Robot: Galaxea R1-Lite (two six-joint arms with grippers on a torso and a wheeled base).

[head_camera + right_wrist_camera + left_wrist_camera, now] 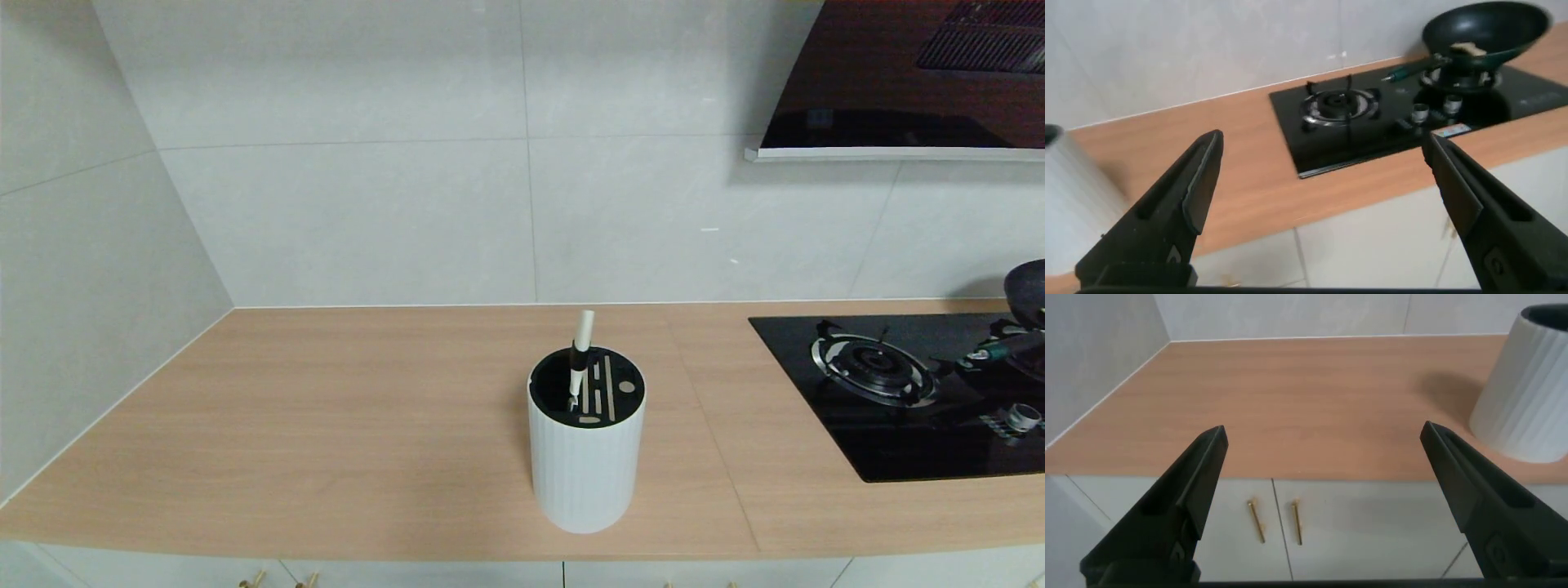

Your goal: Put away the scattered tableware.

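A cream-handled utensil (581,351) stands nearly upright in the white ribbed holder (586,465) on the counter (326,425), handle up and tip down in a left slot. The left gripper (1323,433) and right gripper (1323,137), jaws wide and holding nothing, sit off the counter's near edge, well apart from it, the holder between them.

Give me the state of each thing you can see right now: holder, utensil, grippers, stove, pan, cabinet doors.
Holder: upright on the counter.
Utensil: standing in the holder, cream handle up.
Left gripper: open, empty.
Right gripper: open, empty.
Bare burner: no flame seen.
Pan: on the stove, pale piece inside.
Cabinet doors: shut.
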